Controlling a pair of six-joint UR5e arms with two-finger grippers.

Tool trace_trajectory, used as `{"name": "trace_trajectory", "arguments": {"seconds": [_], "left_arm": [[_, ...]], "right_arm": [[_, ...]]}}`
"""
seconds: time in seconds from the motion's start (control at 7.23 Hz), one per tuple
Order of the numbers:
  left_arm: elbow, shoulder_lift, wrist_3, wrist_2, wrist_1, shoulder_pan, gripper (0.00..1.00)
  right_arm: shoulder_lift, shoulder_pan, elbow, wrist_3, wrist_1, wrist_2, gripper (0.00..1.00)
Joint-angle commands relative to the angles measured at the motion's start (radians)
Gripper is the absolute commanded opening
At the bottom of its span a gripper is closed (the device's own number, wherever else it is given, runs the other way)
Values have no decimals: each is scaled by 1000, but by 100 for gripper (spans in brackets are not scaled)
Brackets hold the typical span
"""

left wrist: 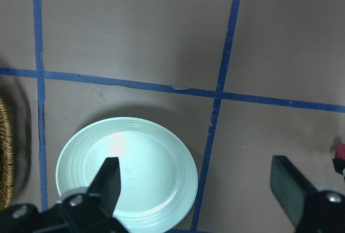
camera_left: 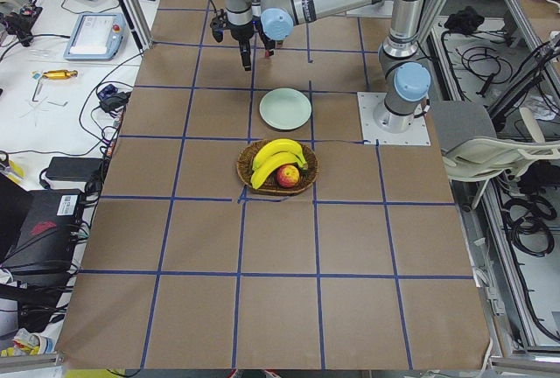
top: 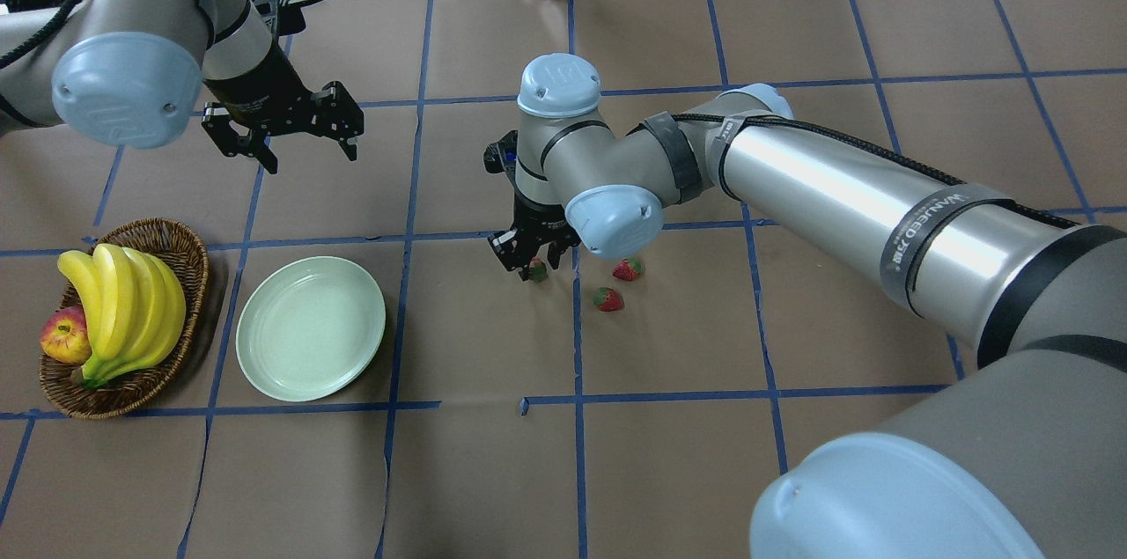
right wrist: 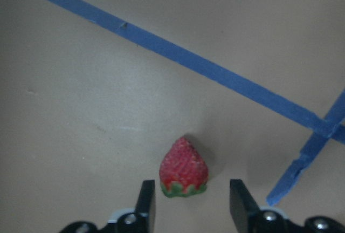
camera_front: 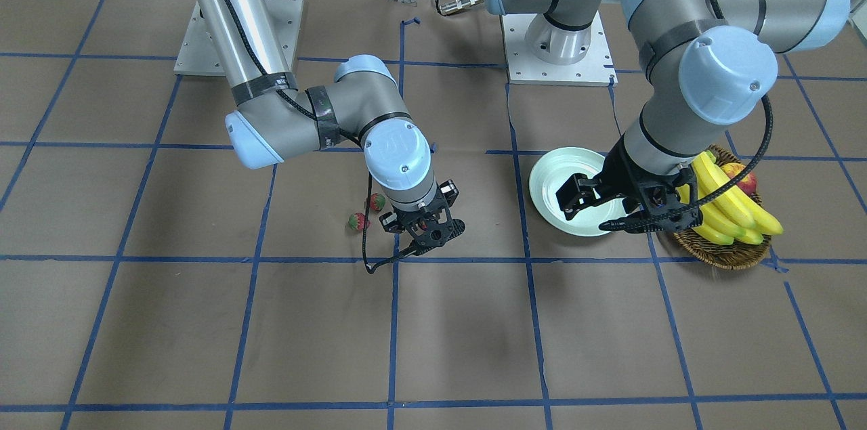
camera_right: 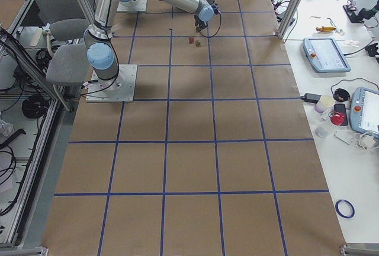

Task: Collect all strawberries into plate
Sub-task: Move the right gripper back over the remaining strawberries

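Note:
Three strawberries lie on the brown table. One strawberry (right wrist: 184, 168) lies between the fingertips of my open right gripper (right wrist: 191, 200), which is low over it; the gripper (top: 533, 265) partly covers it in the overhead view. The other two strawberries (top: 627, 268) (top: 607, 299) lie just to its right, also seen in the front view (camera_front: 376, 201) (camera_front: 357, 221). The pale mint plate (top: 310, 327) is bare. My left gripper (top: 312, 159) is open and empty, held high beyond the plate, and its wrist view looks down on the plate (left wrist: 126, 171).
A wicker basket (top: 189, 277) with bananas (top: 123, 299) and an apple (top: 63, 337) stands just left of the plate. Blue tape lines grid the table. The arm bases (camera_front: 555, 44) stand at the robot's side.

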Motion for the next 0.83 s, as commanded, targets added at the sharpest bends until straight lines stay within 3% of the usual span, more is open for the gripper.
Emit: {"name": "trace_trajectory", "arguments": {"seconds": [0.0, 0.14, 0.28, 0.69], "left_arm": [[1, 0, 0, 0, 0, 0, 100], [2, 0, 0, 0, 2, -2, 100], [0, 0, 0, -2, 5, -5, 100], [0, -2, 0, -2, 5, -32, 100]], "right_arm": [[-57, -3, -7, 2, 70, -14, 100], [-102, -21, -14, -17, 172, -97, 100], [-111, -50, 2, -65, 178, -169, 100], [-116, -169, 56, -245, 181, -178, 100]]}}
